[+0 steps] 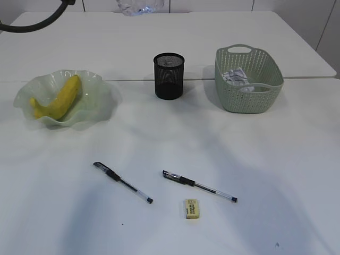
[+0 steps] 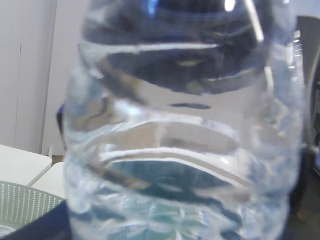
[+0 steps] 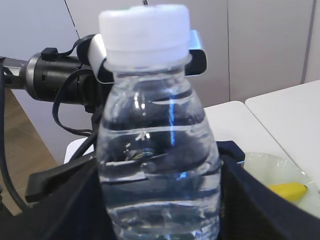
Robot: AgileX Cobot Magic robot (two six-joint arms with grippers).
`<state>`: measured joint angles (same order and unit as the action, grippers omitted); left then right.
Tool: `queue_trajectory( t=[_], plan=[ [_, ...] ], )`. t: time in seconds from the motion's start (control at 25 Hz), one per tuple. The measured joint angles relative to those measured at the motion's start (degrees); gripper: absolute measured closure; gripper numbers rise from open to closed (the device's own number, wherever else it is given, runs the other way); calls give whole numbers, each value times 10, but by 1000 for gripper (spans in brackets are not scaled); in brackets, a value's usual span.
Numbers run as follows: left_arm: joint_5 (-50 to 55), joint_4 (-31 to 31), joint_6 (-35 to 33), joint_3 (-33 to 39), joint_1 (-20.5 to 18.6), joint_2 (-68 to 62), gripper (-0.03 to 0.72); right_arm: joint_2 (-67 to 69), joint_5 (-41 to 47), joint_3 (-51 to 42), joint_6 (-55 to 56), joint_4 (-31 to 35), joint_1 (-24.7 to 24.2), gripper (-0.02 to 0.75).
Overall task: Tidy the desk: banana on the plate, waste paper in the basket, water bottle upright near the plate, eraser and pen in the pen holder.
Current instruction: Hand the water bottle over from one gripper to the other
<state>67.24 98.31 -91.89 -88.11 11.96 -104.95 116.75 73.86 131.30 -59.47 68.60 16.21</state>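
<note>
Overhead-slant exterior: banana (image 1: pixel 59 98) lies in the plate (image 1: pixel 101 101); crumpled paper (image 1: pixel 236 77) sits in the basket (image 1: pixel 265 98); two pens (image 1: pixel 122 182) and the eraser (image 1: pixel 192 208) lie on the table (image 1: pixel 276 175), apart from the pen holder (image 1: pixel 169 76). Left wrist: water bottle (image 2: pixel 185 130) fills the frame; left gripper's hold cannot be told. Right wrist: bottle upright between the right gripper's (image 3: pixel 160 200) dark fingers (image 3: pixel 250 200); contact unclear.

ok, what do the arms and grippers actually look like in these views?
Right gripper: broad matte-black fingers, no visible markings. Left arm, seen in the right wrist view: black cylindrical body, loose black cables looping beneath, pale grey bracket at its end. The exterior view shows only a dark curved cable top-left.
</note>
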Motion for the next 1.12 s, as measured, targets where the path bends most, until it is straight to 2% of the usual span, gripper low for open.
queue_trajectory(
  t=[0.24,0.6,0.92,1.12],
  plan=[
    [0,-4,0,0,0,0,315,0,0,0,15,1,0,206],
    [0,-42,-3,2,0,0,316,-3,-19,4,33,20,0,202],
    [-4,-44,-3,2,0,0,316,-4,-19,4,36,2,0,201],
    [-7,-44,-3,2,-13,0,316,-5,-19,4,38,-23,0,200]
  ],
)
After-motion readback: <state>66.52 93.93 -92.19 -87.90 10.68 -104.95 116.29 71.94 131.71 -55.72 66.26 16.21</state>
